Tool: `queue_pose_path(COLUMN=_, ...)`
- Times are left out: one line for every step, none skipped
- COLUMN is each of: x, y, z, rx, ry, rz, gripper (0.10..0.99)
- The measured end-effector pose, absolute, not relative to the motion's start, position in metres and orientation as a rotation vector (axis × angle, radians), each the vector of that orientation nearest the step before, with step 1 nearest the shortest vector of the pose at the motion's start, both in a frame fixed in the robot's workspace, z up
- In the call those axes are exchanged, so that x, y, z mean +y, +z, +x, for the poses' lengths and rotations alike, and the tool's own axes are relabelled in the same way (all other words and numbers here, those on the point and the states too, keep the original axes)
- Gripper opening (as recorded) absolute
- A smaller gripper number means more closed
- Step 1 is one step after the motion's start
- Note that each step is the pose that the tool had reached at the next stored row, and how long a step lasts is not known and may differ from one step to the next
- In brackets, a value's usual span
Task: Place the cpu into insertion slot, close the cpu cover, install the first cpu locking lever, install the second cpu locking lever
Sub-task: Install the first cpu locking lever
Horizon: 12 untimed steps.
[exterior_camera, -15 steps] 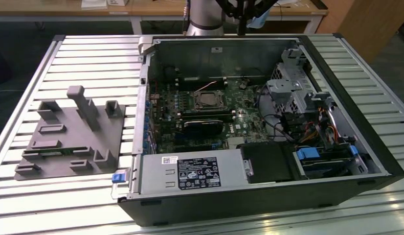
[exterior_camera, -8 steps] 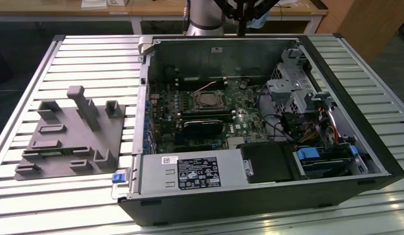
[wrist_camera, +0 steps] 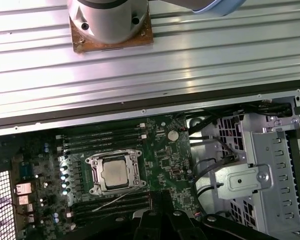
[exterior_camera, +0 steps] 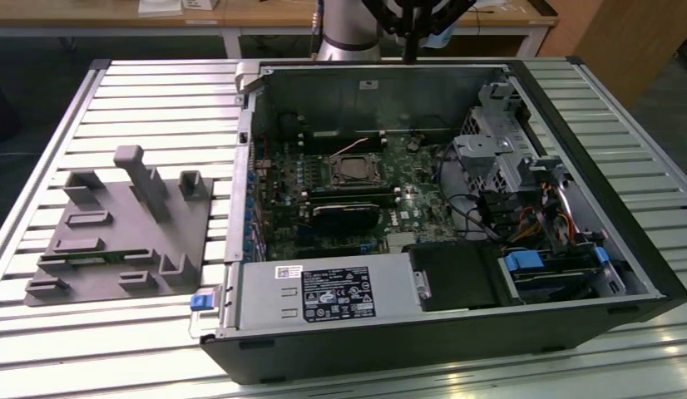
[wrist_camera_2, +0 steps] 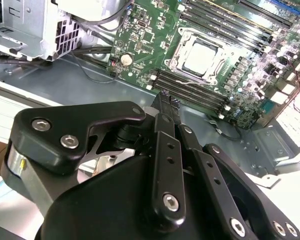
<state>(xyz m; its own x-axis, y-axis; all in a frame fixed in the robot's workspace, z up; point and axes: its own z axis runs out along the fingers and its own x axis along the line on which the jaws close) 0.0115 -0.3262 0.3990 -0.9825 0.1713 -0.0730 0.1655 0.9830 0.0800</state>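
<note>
cpu [wrist_camera: 114,173] lies flat in the slot [wrist_camera: 91,189] with the cover [wrist_camera: 96,175] seemingly down around it, so nothing needs carrying, which would explain the gripper [wrist_camera_2: 167,97] hanging high over the edge of the board [wrist_camera: 162,160], fingers [wrist_camera_2: 162,106] pressed together on nothing, clear of the case [exterior_camera: 432,349].

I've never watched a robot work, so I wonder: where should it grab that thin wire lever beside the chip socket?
Probably its free end, approached from above. In the first wrist view the thin wire lever slants away from the insertion slot over the memory slots, so that end stands clear, while its root is crowded by the slot's metal rim.
</note>
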Motion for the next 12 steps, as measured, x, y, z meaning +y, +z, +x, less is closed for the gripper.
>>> queue_pose_path(x=-0.3262, y=0.3986, z=0.0115, rx=3.049, ry=0.113, rz=0.259, gripper=0.106)
queue_pose_path(x=-0.3262, y=0.3981, z=0.0115, rx=3.049, ry=0.113, rz=0.259, gripper=0.106)
queue_pose_path(x=-0.3262, y=0.3977, z=0.0115, rx=3.049, ry=0.113, rz=0.259, gripper=0.106)
queue_pose_path(x=-0.3262, y=0.3972, z=0.0115, rx=3.049, ry=0.113, rz=0.259, gripper=0.106)
queue_pose_path(x=-0.3262, y=0.3968, z=0.0115, rx=3.049, ry=0.113, rz=0.259, gripper=0.106)
queue_pose_path(x=-0.3262, y=0.3964, z=0.0115, rx=3.049, ry=0.113, rz=0.259, gripper=0.106)
queue_pose_path(x=-0.3262, y=0.396, z=0.0115, rx=3.049, ry=0.113, rz=0.259, gripper=0.106)
queue_pose_path(x=-0.3262, y=0.3956, z=0.0115, rx=3.049, ry=0.113, rz=0.259, gripper=0.106)
queue_pose_path(x=-0.3262, y=0.3951, z=0.0115, rx=3.049, ry=0.113, rz=0.259, gripper=0.106)
queue_pose_path(x=-0.3262, y=0.3947, z=0.0115, rx=3.049, ry=0.113, rz=0.259, gripper=0.106)
queue_pose_path(x=-0.3262, y=0.3942, z=0.0115, rx=3.049, ry=0.113, rz=0.259, gripper=0.106)
queue_pose_path(x=-0.3262, y=0.3938, z=0.0115, rx=3.049, ry=0.113, rz=0.259, gripper=0.106)
